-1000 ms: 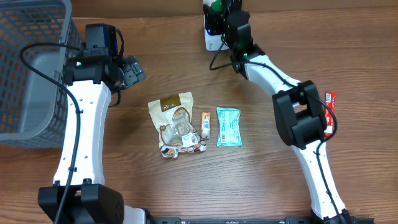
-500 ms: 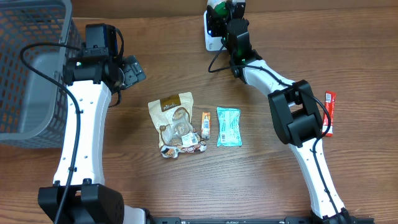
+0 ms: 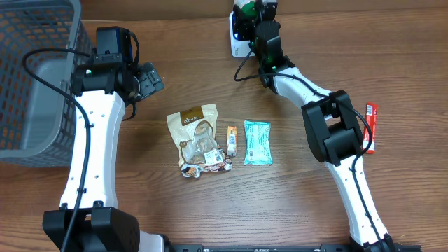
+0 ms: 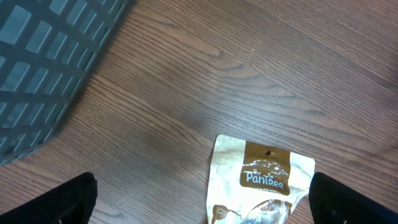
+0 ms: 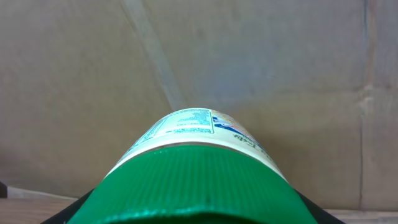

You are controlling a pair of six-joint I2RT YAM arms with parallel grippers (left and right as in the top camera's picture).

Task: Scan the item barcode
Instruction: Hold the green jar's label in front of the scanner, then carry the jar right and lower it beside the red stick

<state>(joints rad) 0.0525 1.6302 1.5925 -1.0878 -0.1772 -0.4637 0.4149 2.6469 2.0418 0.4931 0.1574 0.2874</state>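
- My right fingers (image 3: 256,15) are pinching a green-capped bottle (image 5: 198,177) at the far edge of the bench (image 3: 301,203); the grip is holding it from both sides.
- The bottle is hanging just beside a white unit (image 3: 236,40), probably the scanner, though the overhead view is crowding the two together.
- Its long axis is running straight out from my wrist, cap toward the camera and printed label beyond (I cannot make out a barcode in that print).
- So the coming move is turning on travel: I judge that I am needing to carry the bottle away from the white unit, not to roll the label round.
- My left fingers (image 3: 147,78) are spread wide and holding nothing, hovering well apart from the bottle, between the basket (image 3: 28,77) and a tan pouch (image 4: 264,180).
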